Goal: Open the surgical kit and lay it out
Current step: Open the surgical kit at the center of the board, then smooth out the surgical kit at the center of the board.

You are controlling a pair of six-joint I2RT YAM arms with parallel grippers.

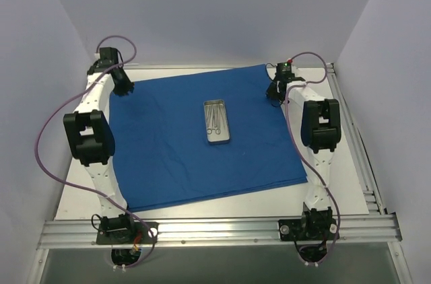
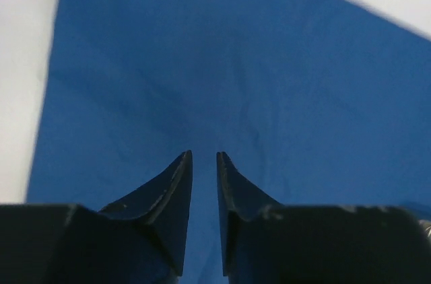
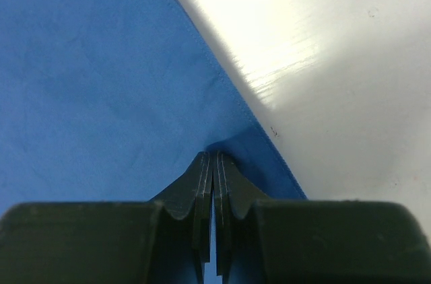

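The royal-blue cloth wrap lies spread flat as a large sheet. The small pale tray sits at its middle with thin metal instruments inside. My left gripper is at the sheet's far left corner. In the left wrist view the left gripper has its jaws a narrow gap apart over the flat cloth, holding nothing. My right gripper is at the far right corner. In the right wrist view the right gripper is closed on a small raised fold at the hemmed edge of the cloth.
The white tabletop shows right of the sheet and in the right wrist view. Grey enclosure walls stand close on the left, right and back. An aluminium rail runs along the near edge by the arm bases.
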